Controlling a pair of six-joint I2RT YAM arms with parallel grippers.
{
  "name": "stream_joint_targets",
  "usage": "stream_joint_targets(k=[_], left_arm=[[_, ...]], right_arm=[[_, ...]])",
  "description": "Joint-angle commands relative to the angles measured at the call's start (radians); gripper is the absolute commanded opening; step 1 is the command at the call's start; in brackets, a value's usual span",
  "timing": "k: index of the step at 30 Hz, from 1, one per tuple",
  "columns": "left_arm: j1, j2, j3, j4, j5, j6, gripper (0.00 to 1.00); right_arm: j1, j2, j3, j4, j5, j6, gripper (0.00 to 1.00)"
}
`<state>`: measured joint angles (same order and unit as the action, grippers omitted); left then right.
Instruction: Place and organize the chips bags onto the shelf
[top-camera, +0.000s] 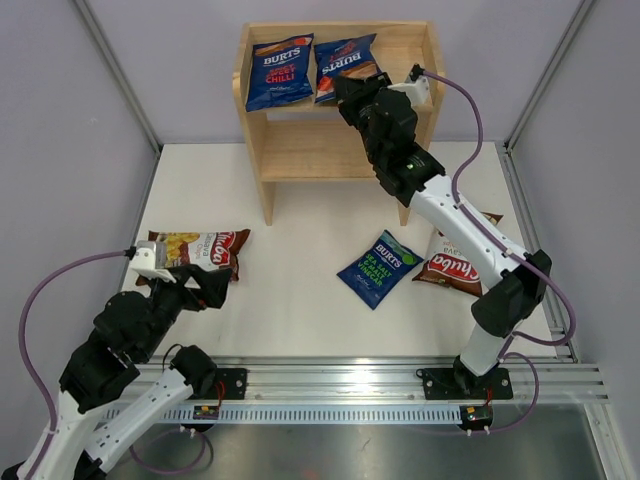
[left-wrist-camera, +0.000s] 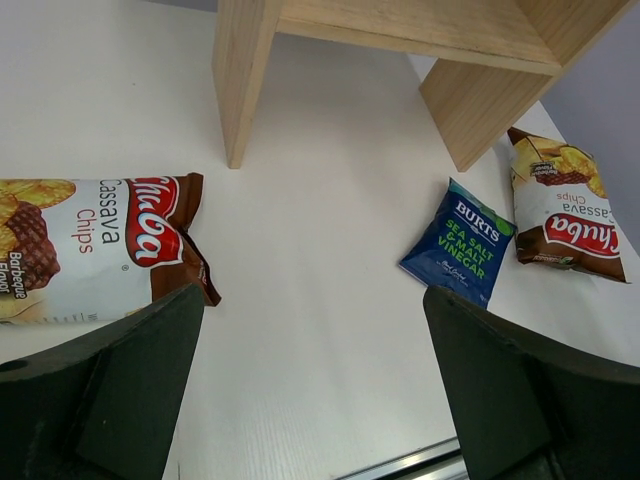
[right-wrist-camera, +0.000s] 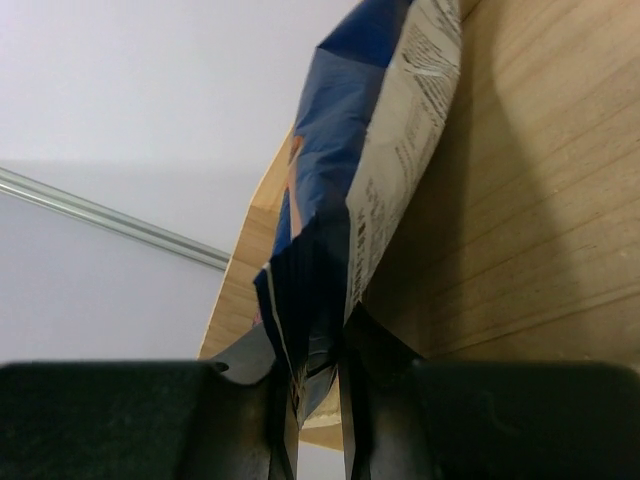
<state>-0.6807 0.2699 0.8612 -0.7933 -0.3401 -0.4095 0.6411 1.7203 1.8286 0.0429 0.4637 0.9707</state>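
My right gripper (right-wrist-camera: 318, 365) is clamping a glossy dark-blue bag (right-wrist-camera: 325, 170) on the far-edge light wooden shelf (top-camera: 300, 150); my left gripper (left-wrist-camera: 315, 335) is gaping wide.

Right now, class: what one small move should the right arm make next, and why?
Probably open the right arm's jaws. They are shut on the edge of a blue Burts bag, which seems to lie face up on the shelf's top tier, beside a second Burts bag. Letting go would likely leave it placed.
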Motion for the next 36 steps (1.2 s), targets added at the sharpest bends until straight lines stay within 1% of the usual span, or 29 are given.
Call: stream_joint_targets(k=[1,5,9,11,12,15,16,19,22,23,25,26,30,32,34,35,36], left_arm=[[0.001,-0.027,-0.008,0.040,0.009,0.005,0.96],[0.001,-0.044,-0.010,0.039,0.001,-0.002,0.97],[0.001,-0.051,-0.010,0.039,-0.004,-0.005,0.97],[0.001,-0.055,-0.010,0.036,-0.005,-0.003,0.97],[0.001,-0.057,-0.010,0.035,-0.007,-0.006,0.97],[0.001,-0.066,-0.013,0.039,-0.007,-0.005,0.97],[0.001,-0.066,-0.013,0.039,-0.007,-0.006,0.97],[0.001,-0.066,-0.011,0.037,-0.010,-0.006,0.97],[0.001,-0.070,-0.011,0.034,-0.017,-0.009,0.97],[0.001,-0.075,-0.011,0.034,-0.019,-0.009,0.97],[0.001,-0.075,-0.013,0.034,-0.023,-0.011,0.97],[0.001,-0.075,-0.011,0.034,-0.023,-0.011,0.97],[0.001,-0.074,-0.011,0.034,-0.030,-0.014,0.97],[0.001,-0.074,-0.011,0.034,-0.031,-0.012,0.97],[0.001,-0.071,-0.013,0.032,-0.031,-0.012,0.97],[0.001,-0.072,-0.013,0.034,-0.030,-0.012,0.97],[0.001,-0.069,-0.013,0.032,-0.030,-0.014,0.97]], right_arm=[[-0.008,0.028,0.075,-0.031,0.053,0.048,0.13],[-0.008,0.053,0.101,-0.038,0.046,0.062,0.15],[-0.008,0.094,0.165,-0.132,0.029,0.065,0.18],[-0.006,0.093,0.181,-0.156,0.036,0.074,0.26],[-0.006,0.075,0.154,-0.156,0.047,0.082,0.35],[-0.006,0.047,0.123,-0.162,0.067,0.091,0.43],[-0.006,0.047,0.132,-0.179,0.072,0.088,0.50],[-0.006,0.053,0.176,-0.262,0.087,0.071,0.63],[-0.006,0.058,0.216,-0.343,0.105,0.051,0.66],[-0.004,0.059,0.222,-0.362,0.108,0.040,0.69],[-0.004,0.071,0.256,-0.408,0.109,0.019,0.70],[-0.004,0.097,0.282,-0.467,0.107,-0.004,0.70],[-0.001,0.180,0.475,-0.616,0.081,-0.044,0.71],[0.011,0.214,0.542,-0.671,0.088,-0.058,0.72],[0.026,0.223,0.569,-0.699,0.111,-0.067,0.73],[0.040,0.223,0.575,-0.709,0.136,-0.069,0.74],[0.046,0.222,0.572,-0.709,0.145,-0.069,0.79]])
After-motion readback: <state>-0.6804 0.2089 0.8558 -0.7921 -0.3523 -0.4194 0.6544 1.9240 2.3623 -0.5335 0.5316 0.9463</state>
